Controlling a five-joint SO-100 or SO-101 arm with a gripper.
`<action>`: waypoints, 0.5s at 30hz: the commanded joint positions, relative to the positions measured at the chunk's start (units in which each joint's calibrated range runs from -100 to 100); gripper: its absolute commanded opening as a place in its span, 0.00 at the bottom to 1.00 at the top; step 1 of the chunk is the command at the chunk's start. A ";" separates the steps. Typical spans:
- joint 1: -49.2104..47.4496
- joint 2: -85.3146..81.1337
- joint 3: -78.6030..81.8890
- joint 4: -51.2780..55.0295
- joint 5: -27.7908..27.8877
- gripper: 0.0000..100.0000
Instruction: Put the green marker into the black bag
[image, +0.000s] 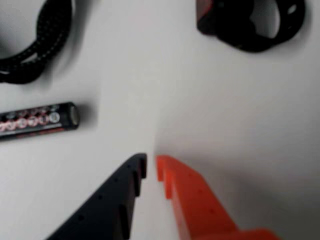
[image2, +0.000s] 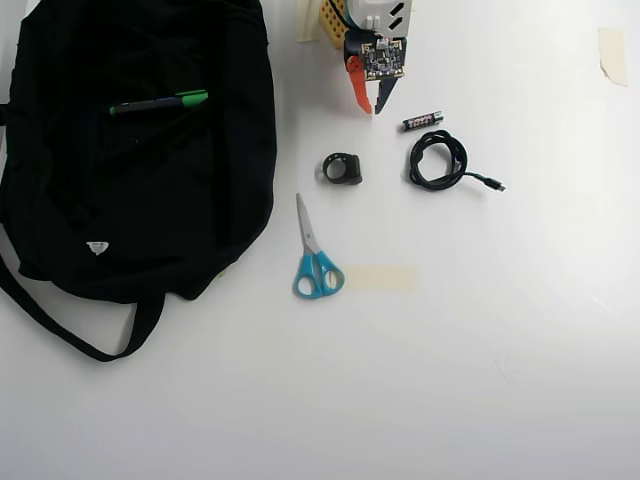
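In the overhead view the green marker (image2: 158, 103) lies flat on the black bag (image2: 140, 200), near the bag's upper part, with its green cap pointing right. The bag fills the left side of the table. My gripper (image2: 371, 108) hangs near the top centre, well right of the bag and apart from the marker. In the wrist view the gripper (image: 151, 167) shows one black and one orange finger nearly touching, with nothing between them, above bare white table. The marker and bag are outside the wrist view.
A small black battery (image2: 422, 120) (image: 37, 121) lies just right of the gripper. A coiled black cable (image2: 440, 162) (image: 35, 45), a black ring-shaped clip (image2: 342, 168) (image: 250, 22), blue-handled scissors (image2: 314, 255) and a strip of tape (image2: 380, 277) lie on the white table.
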 joint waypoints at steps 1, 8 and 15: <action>-0.10 -0.83 1.72 1.12 -0.15 0.03; -0.10 -0.66 1.72 1.12 0.11 0.02; -0.10 -0.66 1.72 1.12 0.16 0.02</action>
